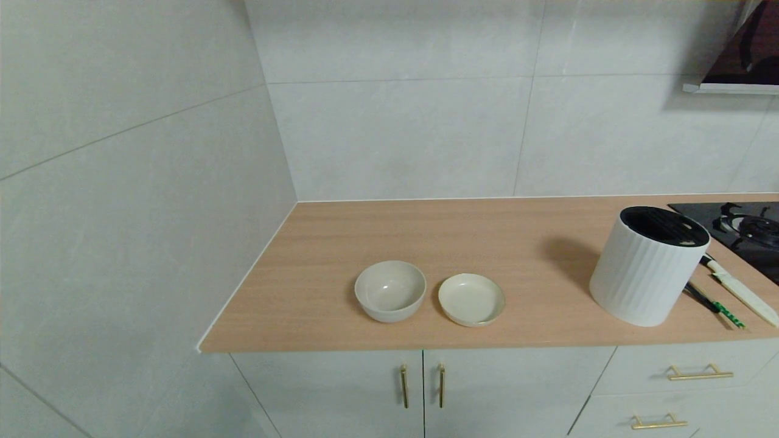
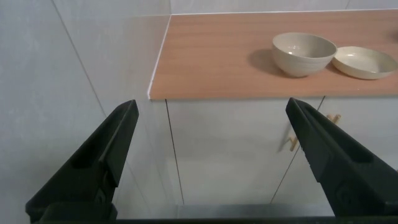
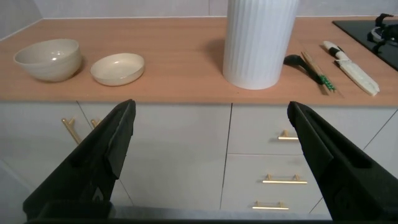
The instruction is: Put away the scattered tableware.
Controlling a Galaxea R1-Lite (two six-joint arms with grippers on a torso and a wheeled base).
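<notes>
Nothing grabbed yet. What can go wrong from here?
1. The bowl and dish sit close together near the front edge of the counter; grasping one may nudge the other off.
2. The knife and chopsticks lie flat right beside the holder; pinching them may slip or bump it.

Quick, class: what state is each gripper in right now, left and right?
Left gripper: open, holding nothing.
Right gripper: open, holding nothing.
</notes>
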